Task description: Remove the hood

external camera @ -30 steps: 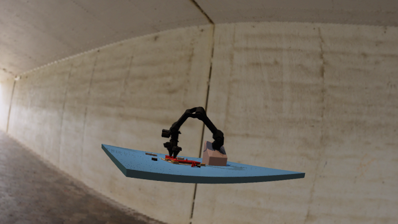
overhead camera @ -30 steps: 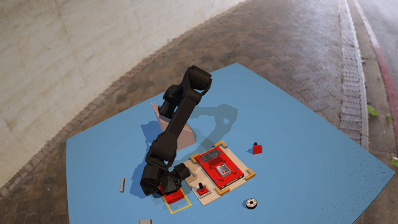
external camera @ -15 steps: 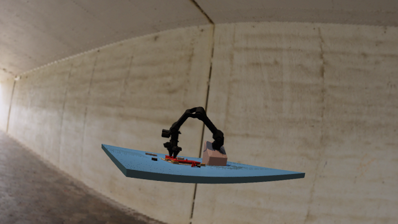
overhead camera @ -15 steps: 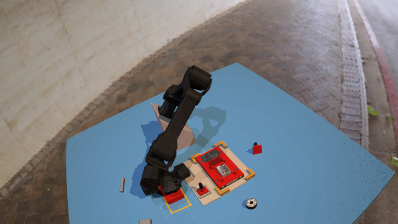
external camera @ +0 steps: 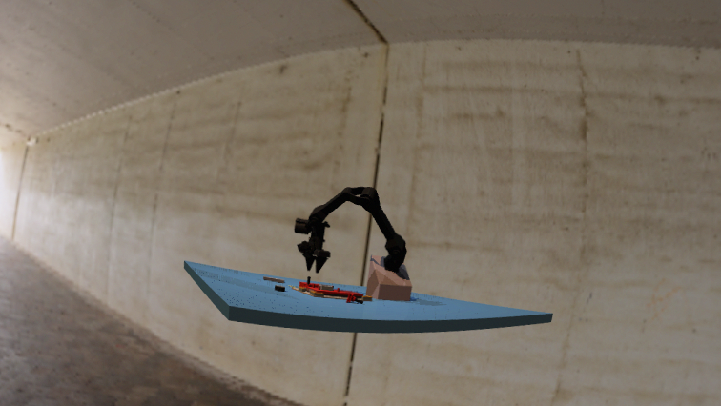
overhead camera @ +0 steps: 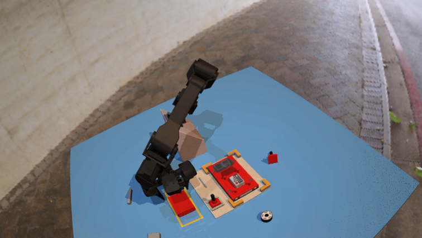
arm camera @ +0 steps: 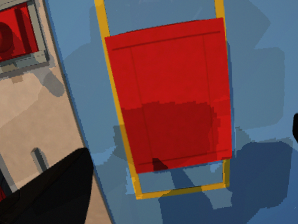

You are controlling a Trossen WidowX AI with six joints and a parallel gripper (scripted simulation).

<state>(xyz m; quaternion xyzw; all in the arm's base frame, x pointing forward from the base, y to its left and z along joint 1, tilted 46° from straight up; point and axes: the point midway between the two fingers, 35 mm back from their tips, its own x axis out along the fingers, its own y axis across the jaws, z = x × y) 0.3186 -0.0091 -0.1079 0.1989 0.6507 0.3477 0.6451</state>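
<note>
While the tool (external camera: 314, 266) hangs fully open above the counter (overhead camera: 310, 177), gripping nothing, the red hood (overhead camera: 181, 203) lies flat inside the yellow-outlined marked area (overhead camera: 197, 220). Right of it sits the toy car (overhead camera: 231, 177) on its tan board (overhead camera: 204, 189).

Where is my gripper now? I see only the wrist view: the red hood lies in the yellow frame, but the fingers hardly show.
Observer: In the exterior view the gripper hangs above the blue table, with a gap below its tips.
Operator: Is it open?
Observer: Yes, the fingers are spread, with nothing between them.
Operator: And where is the car?
Observer: In the top view the toy car sits on the tan board, beside the marked area and apart from the hood.
</note>
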